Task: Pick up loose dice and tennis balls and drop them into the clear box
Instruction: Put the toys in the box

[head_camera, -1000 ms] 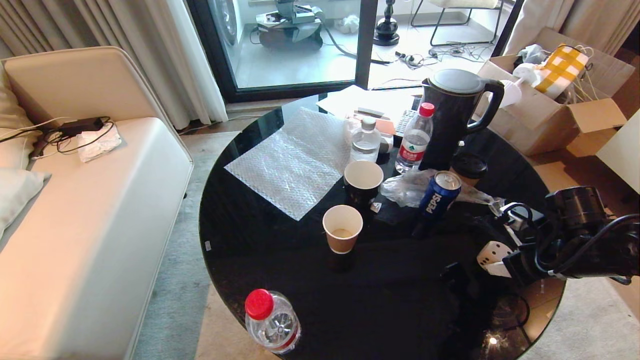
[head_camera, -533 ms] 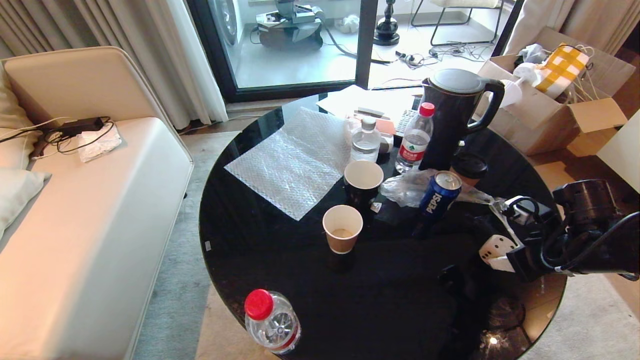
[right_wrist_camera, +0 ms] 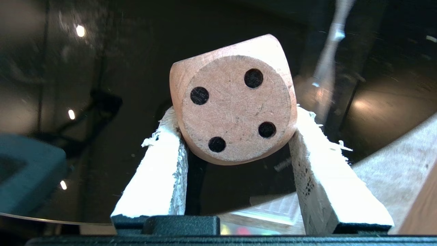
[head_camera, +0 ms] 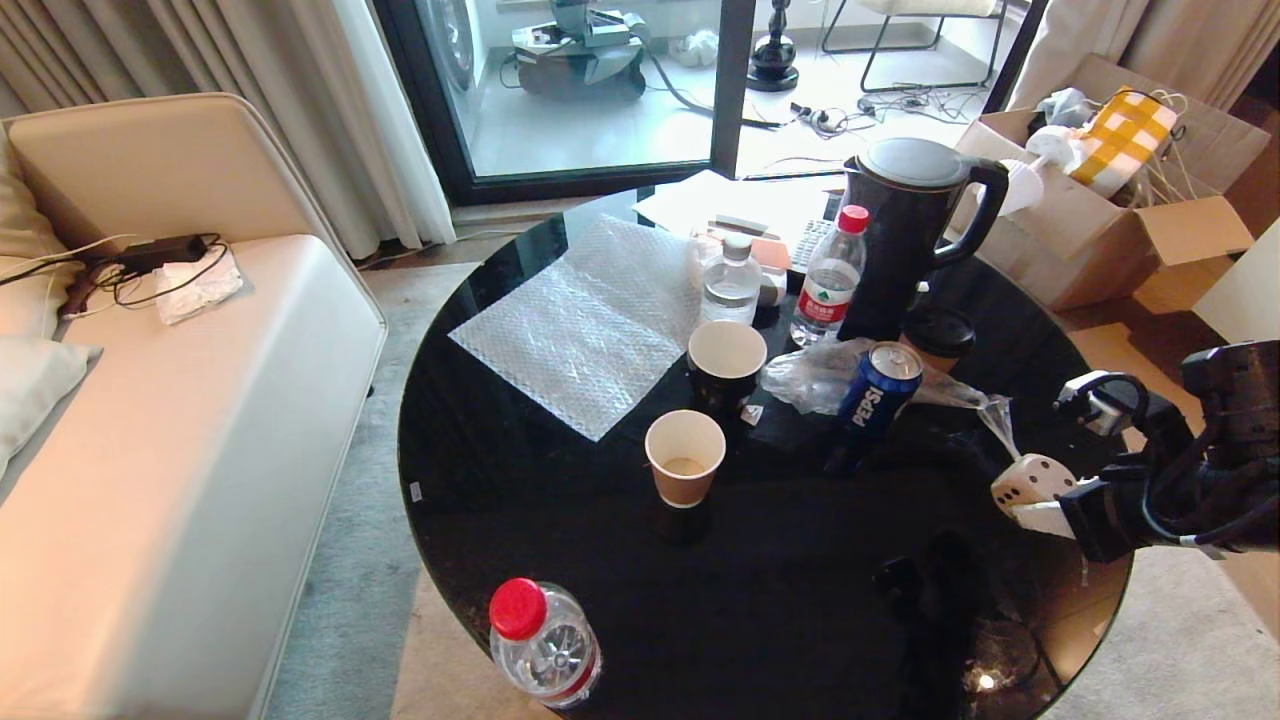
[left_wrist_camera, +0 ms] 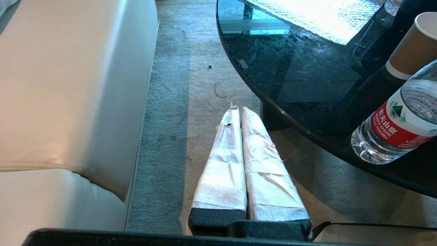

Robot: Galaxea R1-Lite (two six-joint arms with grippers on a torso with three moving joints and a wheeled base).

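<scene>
Dice are represented at this moment by one pale beige die, which in the head view is seen clamped at the tips of the right gripper, lifted off the glass over the right edge of the round black bench. The right arm is seen reaching in from the right of that view, its jaws directed nearly straight down. No clear box and no tennis balls are visible in this view, so which way the drop point lies from the held die cannot be told; the right arm is judged the one to carry it, being the only one at the bench. In the left wrist view, the left gripper is shown parked low beside the sofa, above the carpet and short of the bench edge, its jaws pressed fully together on nothing. In the right wrist view, the die is seen wedged between the two padded fingers near their tips, its four-pip face turned toward the camera and slightly rotated; the jaws are held part-way apart by the die. Being a cube, it has no long axis to align.
</scene>
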